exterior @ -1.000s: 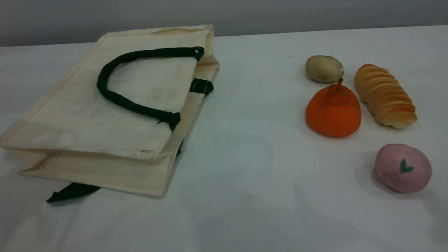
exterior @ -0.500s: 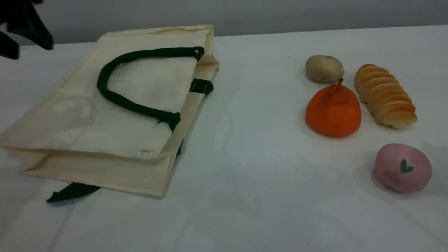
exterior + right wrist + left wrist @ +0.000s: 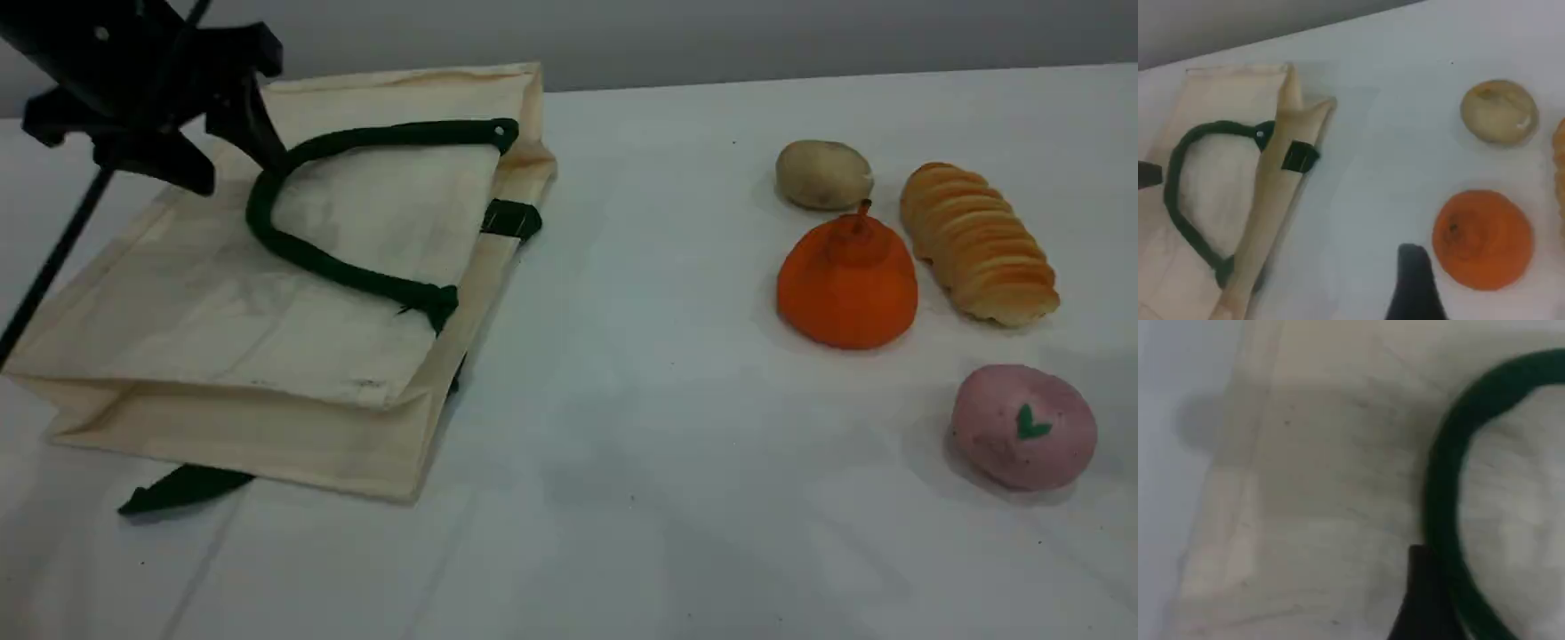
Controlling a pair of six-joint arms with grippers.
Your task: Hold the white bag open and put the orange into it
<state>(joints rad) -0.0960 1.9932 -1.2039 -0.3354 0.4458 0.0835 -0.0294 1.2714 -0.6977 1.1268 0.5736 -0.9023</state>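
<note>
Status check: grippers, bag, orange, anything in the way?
Left gripper open, over the white bag by its green handle. Right gripper open, empty, up off the table. Bag flat, unopened. Path between looks unobstructed.

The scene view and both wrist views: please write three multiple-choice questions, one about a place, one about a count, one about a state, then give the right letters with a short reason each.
1. Where is the orange lying?
A. inside the white bag
B. on the table, right of the bag
C. in the right hand

2. How many food items lie on the table?
A. two
B. four
C. six

3. How is the white bag?
A. lying flat
B. standing upright
C. hanging from a hand

Answers: 1 B, it sits among the other foods on the table. 2 B, potato, orange, bread loaf, pink ball. 3 A, its green handle rests on the flat cloth.
</note>
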